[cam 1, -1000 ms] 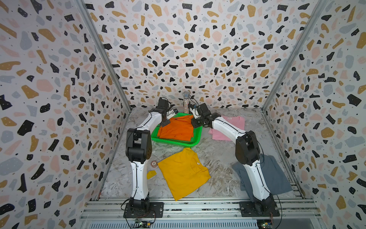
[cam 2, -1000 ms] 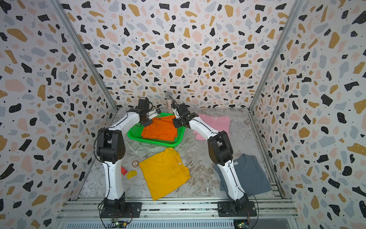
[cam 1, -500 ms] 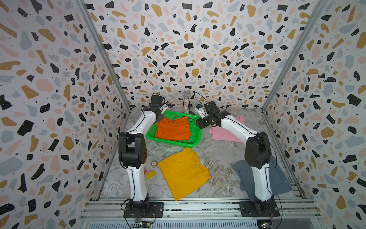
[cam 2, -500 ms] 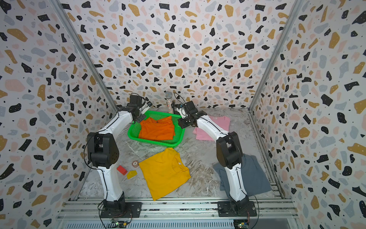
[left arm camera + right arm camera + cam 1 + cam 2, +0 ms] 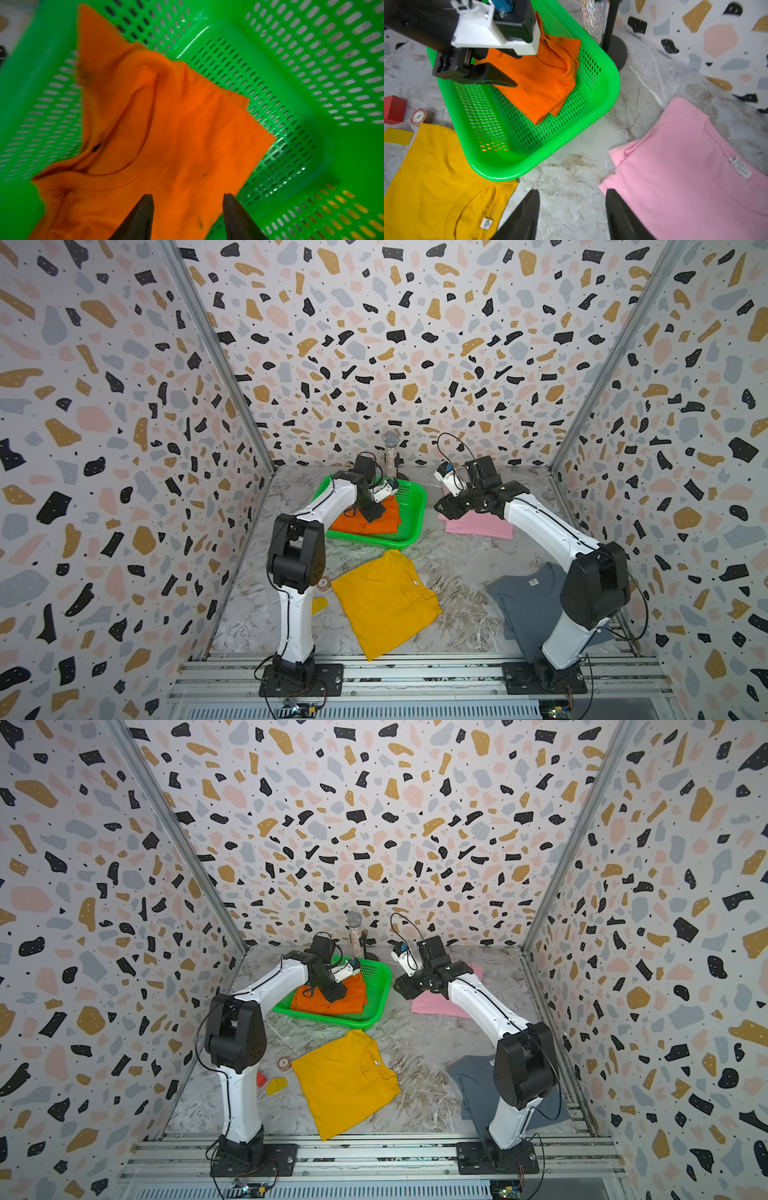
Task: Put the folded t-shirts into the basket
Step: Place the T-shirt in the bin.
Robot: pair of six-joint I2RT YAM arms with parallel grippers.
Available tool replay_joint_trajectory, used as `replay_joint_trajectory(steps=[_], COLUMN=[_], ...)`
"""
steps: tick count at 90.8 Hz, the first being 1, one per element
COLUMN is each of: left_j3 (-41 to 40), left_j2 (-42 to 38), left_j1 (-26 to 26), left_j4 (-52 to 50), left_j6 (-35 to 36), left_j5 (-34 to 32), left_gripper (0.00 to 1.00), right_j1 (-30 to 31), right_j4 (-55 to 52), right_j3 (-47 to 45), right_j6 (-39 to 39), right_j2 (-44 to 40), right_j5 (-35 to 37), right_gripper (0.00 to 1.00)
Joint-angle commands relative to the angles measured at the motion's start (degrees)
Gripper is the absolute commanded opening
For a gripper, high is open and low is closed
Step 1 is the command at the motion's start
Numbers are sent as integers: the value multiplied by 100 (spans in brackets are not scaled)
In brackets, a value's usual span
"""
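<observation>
1 of 4 done as far as I see: orange shirt (image 5: 542, 83) lies inside the basket (image 5: 500, 172), rumpled, one edge riding up the far wall, not flat. Left pincer (image 5: 188, 195) hovers just over it, jaws apart, nothing in them. Right pincer (image 5: 573, 190) is also apart + empty, over bare table (image 5: 571, 166) between yellow shirt (image 5: 384, 601) and pink shirt (image 5: 478, 524). Left to do: yellow, pink, and grey-blue shirt (image 5: 523, 605), all 3 on the table outside the basket. Yellow's corner meets the basket's near rim and looks tucked under it (yellow shows thru the mesh in right wrist view); can't tell if pinned. Hard to see: grey-blue is partly behind right arm (image 5: 548, 531) in both top views; left arm (image 5: 328, 502) covers the basket's left part from above; left wrist view is blurry, so can't tell if fingertips touch cloth. Non-task clutter: glitter mic (image 5: 390, 452) on a stand behind the basket, red block (image 5: 394, 108), yellow block (image 5: 397, 136), round chip (image 5: 419, 117) by the yellow shirt.
</observation>
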Motion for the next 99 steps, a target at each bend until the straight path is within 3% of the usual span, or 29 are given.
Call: replay_joint_trajectory(steps=[1,19,36,55,99], left_j3=[82,207,528,874,1186], left_j2=[56,439,774,1201,1388], left_j1=[41,-214,-249,-260,-277], left_j4=[-123,-20,-132,-889,-2991], left_j6=[-486,-715,-672,-466,686], left_j5=[631,267,115,246,853], left_gripper=[57,56,54,52,34], right_j1=[53,59,83,83,88], right_j4=[188,396,436,587,376], right_j3=[-8,398,706,777,1541], right_j6=[578,1632,2071,2225,2282], right_j2=[323,1041,1524,1646,2199], right_j5=[-8,-494,-735,-938,-996], right_gripper=[61,65,66,65,59])
